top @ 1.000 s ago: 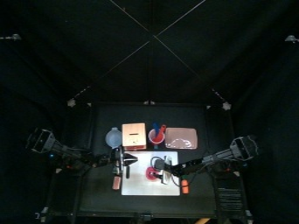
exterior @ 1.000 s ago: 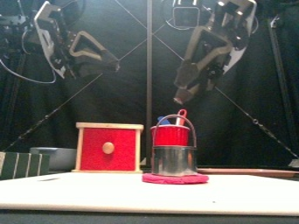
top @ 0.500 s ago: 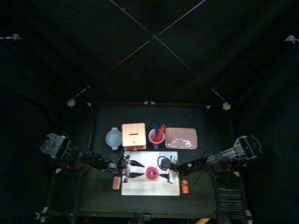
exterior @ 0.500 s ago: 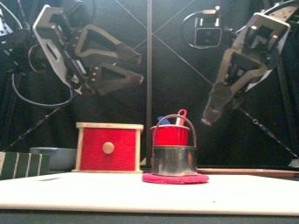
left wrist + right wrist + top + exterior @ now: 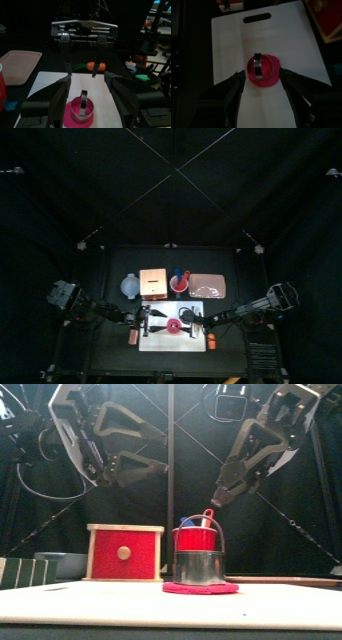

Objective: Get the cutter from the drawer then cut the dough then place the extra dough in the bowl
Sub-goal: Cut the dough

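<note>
Cutter stands upright on the red dough, low centre of the front view. The dough lies flat on the white cutting board, lower middle of the top view. Only a narrow rim of dough shows around the cutter's base.

Left gripper: jaws spread wide, nothing held, above the board with the cutter just ahead of it. Right gripper: upper right of the front view, jaws apart, empty, above the cutter and clear of it. Its wrist view looks almost straight down on the cutter.

Judgement: the step in hand is the cut. Whether the rim is through the dough cannot be told.

To do it well:
- Come down vertically over the cutter's centre; an off-centre push would tilt it.
- The wire handle stands up, so take it or the body squarely rather than nudge it.
- The free gripper can hold the board down.
- Lift straight up, as the dough may stick and rise with the cutter.
- The outer ring looks thin and may tear on pickup.

Blue-grey bowl sits at centre left in the top view, beside the wooden box.
</note>
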Controlling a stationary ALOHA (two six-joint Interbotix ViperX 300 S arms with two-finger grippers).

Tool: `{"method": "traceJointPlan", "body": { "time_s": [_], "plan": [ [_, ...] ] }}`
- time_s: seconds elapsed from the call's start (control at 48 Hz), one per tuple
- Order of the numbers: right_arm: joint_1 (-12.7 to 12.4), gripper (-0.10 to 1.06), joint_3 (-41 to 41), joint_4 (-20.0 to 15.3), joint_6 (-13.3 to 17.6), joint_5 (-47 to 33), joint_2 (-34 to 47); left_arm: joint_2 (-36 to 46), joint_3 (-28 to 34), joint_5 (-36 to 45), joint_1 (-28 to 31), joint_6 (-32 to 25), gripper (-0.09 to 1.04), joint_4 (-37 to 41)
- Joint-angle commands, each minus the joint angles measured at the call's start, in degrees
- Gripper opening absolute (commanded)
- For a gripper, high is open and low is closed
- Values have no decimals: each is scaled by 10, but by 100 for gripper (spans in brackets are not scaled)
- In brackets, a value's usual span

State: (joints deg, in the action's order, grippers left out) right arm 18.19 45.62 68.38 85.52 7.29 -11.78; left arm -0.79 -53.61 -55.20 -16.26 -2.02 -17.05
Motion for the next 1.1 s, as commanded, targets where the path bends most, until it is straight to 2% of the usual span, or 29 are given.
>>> {"method": "traceJointPlan", "body": {
  "time_s": [0.021, 0.104, 0.271, 0.312, 0.354, 0.438, 0.583, 0.708, 0.729, 0.833, 0.917, 1.0, 1.062, 1.104],
  "plan": [
    [4, 89, 9, 12, -1, -32, -60, 12, 7, -4, 2, -1, 90, -1],
    [4, 89, 17, 22, -2, -28, -86, 12, 11, -4, 2, -1, 90, -1],
    [4, 89, 18, 85, -1, -9, -113, 13, 18, -3, 2, -1, 90, 1],
    [1, 89, 20, 90, 7, -9, -116, 13, 18, -4, 2, -1, 90, 0],
    [1, 89, 25, 79, 15, -11, -116, 13, 18, -3, 2, -1, 90, 0],
    [-9, 89, 44, 25, 30, -23, -115, 15, 18, -4, 3, -1, 90, -1],
    [-47, 89, 102, -97, 29, -83, -126, 18, 18, -3, 3, -2, 90, -1],
    [-103, 89, 162, -209, 33, -153, -155, 18, 18, -4, 4, -1, 90, 0],
    [-116, 89, 175, -240, 31, -172, -161, 18, 18, -4, 5, -2, 90, -1],
    [-146, 89, 226, -337, 25, -240, -166, 18, 19, -4, 7, -2, 90, -1],
    [-148, 89, 254, -375, 18, -265, -155, 18, 19, -3, 9, -1, 90, -1],
    [-144, 89, 250, -390, 3, -266, -134, 18, 19, -3, 10, -1, 90, -1],
    [-137, 89, 230, -386, -29, -267, -115, 18, 19, -3, 10, -1, 90, -1],
    [-134, 88, 208, -378, -74, -267, -97, 18, 20, -3, 10, -1, 90, -1]
  ]
}}
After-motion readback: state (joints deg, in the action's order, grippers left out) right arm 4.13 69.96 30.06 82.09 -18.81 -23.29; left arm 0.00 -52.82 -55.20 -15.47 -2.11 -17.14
